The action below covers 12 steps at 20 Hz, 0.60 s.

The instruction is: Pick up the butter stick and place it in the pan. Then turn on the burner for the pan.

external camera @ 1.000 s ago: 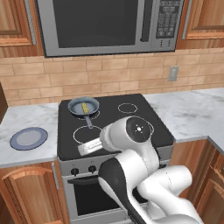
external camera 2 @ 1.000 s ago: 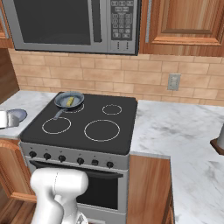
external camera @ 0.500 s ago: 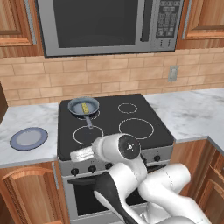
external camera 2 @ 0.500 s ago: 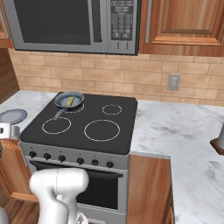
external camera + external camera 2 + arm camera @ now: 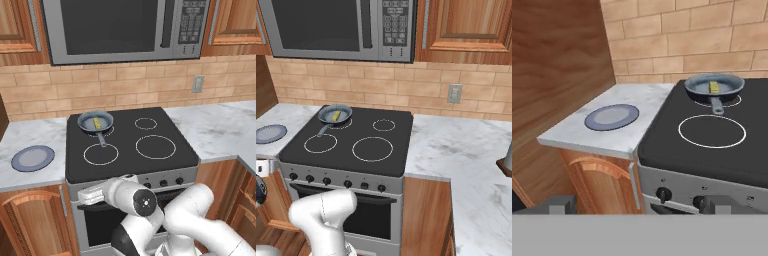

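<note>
The butter stick [image 5: 714, 86] lay in the pan [image 5: 714, 85] at the back left. The knobs [image 5: 662, 194] sat just ahead of the low claw [image 5: 632, 205], which was spread and empty.

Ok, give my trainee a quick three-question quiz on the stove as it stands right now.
1. True or false: the butter stick already lies in the pan.
2. Which ring does the pan sit on? A) back left B) front left C) front right
3. Fill in: the flat blue-grey plate rests on the counter to the ____ of the cooktop, seen from the base views.

Key:
1. True; the yellow bar shows inside the pan in the hand view too.
2. A; its handle points toward the front left ring.
3. Left.

No red glow shows under the pan yet, and the pincer sits low, facing the knobs.
</note>
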Motion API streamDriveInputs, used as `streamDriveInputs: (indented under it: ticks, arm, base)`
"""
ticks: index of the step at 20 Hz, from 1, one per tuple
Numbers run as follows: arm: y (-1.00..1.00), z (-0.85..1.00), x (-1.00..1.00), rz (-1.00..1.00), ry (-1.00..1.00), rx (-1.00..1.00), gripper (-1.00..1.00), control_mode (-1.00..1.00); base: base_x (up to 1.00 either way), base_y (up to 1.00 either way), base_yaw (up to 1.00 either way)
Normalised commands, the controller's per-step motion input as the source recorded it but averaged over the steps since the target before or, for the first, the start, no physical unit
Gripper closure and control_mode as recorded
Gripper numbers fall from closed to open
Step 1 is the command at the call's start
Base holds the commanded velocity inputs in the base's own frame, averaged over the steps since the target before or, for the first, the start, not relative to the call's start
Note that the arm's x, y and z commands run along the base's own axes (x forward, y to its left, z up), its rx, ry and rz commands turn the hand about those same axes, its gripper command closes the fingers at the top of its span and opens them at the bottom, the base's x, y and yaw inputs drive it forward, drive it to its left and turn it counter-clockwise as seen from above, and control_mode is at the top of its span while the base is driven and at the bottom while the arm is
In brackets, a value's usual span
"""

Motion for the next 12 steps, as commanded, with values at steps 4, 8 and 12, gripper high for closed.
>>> streamDriveInputs:
  ticks: [4, 8, 12]
  arm:
    - [0.17, -0.57, 0.00, 0.00, -0.13, 0.14, -1.00, -1.00]
    - [0.17, -0.46, 0.00, 0.00, -0.08, 0.14, -1.00, -1.00]
    - [0.04, -0.40, 0.00, 0.00, -0.09, 0.13, -1.00, -1.00]
  base:
    - [0.00, 0.00, 0.00]
    - [0.00, 0.00, 0.00]
    - [0.00, 0.00, 0.00]
